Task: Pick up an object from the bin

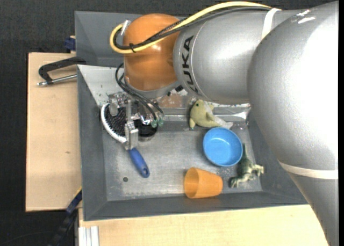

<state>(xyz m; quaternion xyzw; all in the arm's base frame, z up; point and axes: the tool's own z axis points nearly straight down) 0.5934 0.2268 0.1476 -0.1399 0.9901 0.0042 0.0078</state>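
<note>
My gripper [130, 124] hangs low over the left part of the bin, below the orange wrist cover. Right under it lies a dish brush [138, 162] with a blue handle pointing to the front right. The brush's white head with black bristles [111, 120] sits just left of the gripper. The gripper's metal parts cover the brush's middle. A small black and green piece shows beside the gripper at its right.
A green plush toy [201, 115] lies at the middle back. A blue bowl [222, 146] stands right of centre, an orange cup [202, 182] lies on its side at the front, and a small green dinosaur figure [246, 174] sits at the front right corner.
</note>
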